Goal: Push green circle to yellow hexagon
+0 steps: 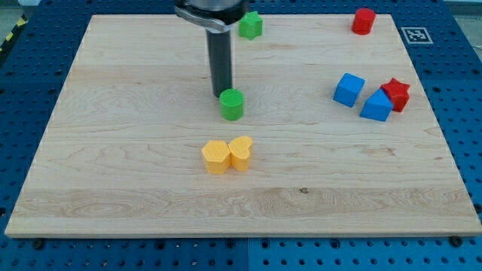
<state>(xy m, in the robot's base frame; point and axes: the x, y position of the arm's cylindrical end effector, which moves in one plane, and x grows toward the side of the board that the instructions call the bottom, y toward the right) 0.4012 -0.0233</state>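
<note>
The green circle [232, 104] sits near the board's middle, a little above centre. My tip [222, 93] is just at its upper left, touching or nearly touching it. The yellow hexagon [216, 156] lies below the green circle, toward the view's bottom and slightly left. A yellow heart-shaped block [241, 152] rests against the hexagon's right side.
A green star-like block [251, 25] lies at the view's top by the arm. A red cylinder-like block [364, 20] is at the top right. Two blue blocks [349, 89] [376, 106] and a red star [396, 93] cluster at the right. The wooden board [113, 150] ends near the blocks at right.
</note>
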